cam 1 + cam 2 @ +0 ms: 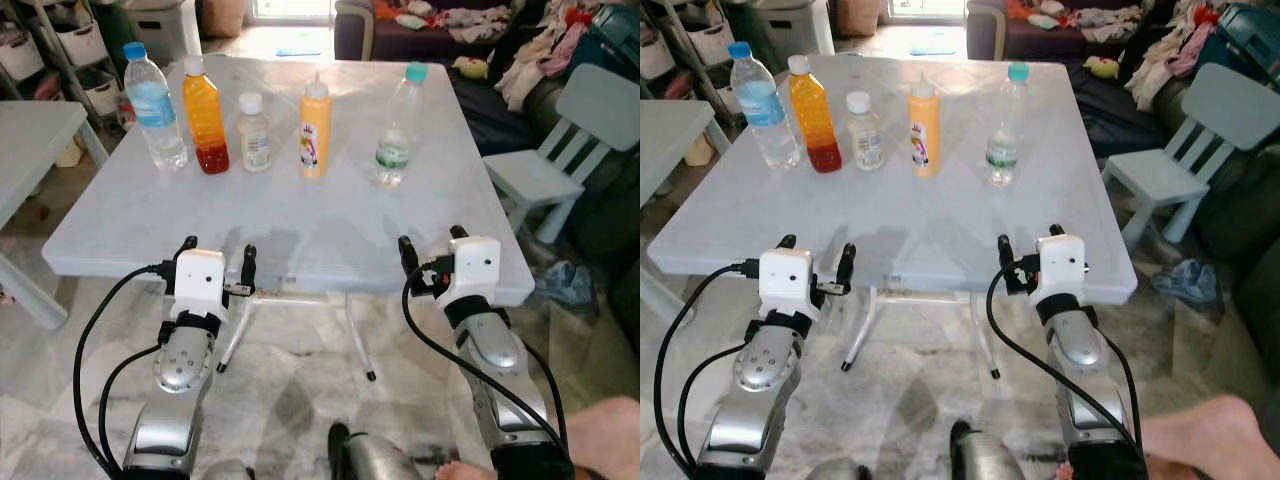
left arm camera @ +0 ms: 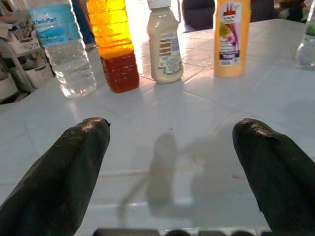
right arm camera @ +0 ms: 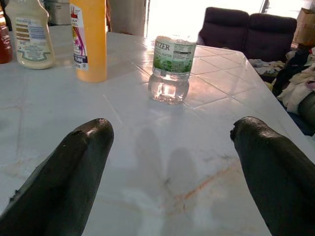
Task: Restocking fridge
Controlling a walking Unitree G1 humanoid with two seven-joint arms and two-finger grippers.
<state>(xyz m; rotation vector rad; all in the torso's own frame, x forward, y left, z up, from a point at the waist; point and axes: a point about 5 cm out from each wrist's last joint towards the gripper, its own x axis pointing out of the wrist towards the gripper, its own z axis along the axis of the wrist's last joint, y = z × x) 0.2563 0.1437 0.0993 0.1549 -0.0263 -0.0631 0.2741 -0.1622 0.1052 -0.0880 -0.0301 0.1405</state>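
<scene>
Evidently nothing has yet been picked up for the fridge: five containers are lined up across the middle of the white table (image 1: pixel 300 240), toward twelve o'clock from the robot. From ten o'clock round to one o'clock are seen the blue-capped water bottle (image 1: pixel 155 105), the orange juice bottle (image 1: pixel 205 117), the small white-capped bottle (image 1: pixel 254 133), the yellow squeeze bottle (image 1: pixel 314 128) and the green-capped water bottle (image 1: pixel 396 125), each upright and set apart from its neighbours, a spacing that would let fingers pass on either side. The left gripper (image 1: pixel 215 258) and the right gripper (image 1: pixel 430 245) are held level at the table's near edge, fingers spread wide and nothing between them, seemingly readied for a reach. The green-capped water bottle is framed between the right fingers in the wrist view, so it is judged the likeliest first pick.
</scene>
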